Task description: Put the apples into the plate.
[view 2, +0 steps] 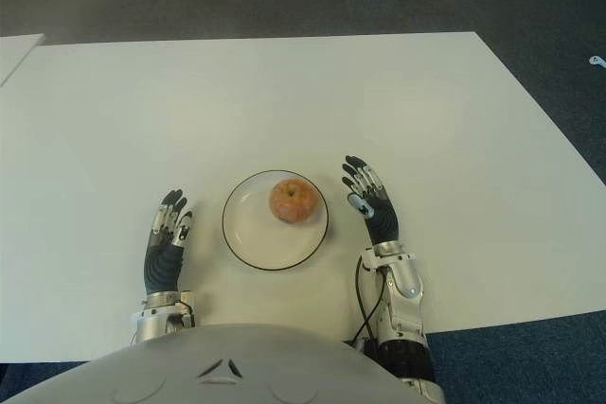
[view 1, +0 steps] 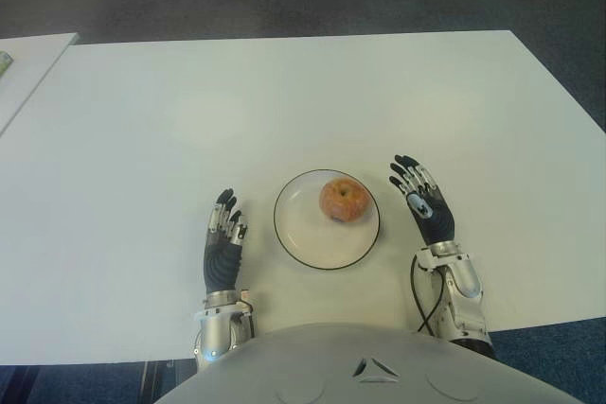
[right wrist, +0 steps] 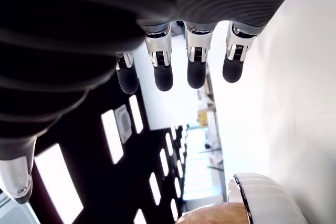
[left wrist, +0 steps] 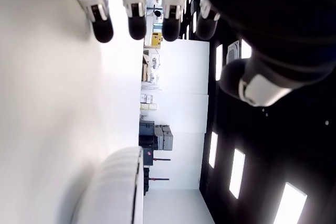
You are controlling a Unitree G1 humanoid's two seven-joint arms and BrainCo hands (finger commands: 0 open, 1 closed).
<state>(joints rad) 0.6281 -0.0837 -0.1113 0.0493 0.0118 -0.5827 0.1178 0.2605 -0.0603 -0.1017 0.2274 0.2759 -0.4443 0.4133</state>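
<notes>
- 1 round, reddish-yellow apple with a dimpled top sits inside the plate, toward its far right part.
- The plate is round, shallow, glossy white with a thin dark rim, lying on the smooth white tabletop.
- The right hand shows just right of the plate, fingers extended and spread, holding nothing.
- The left hand shows just left of the plate, ribbed black fingers straight and relaxed, empty.
</notes>
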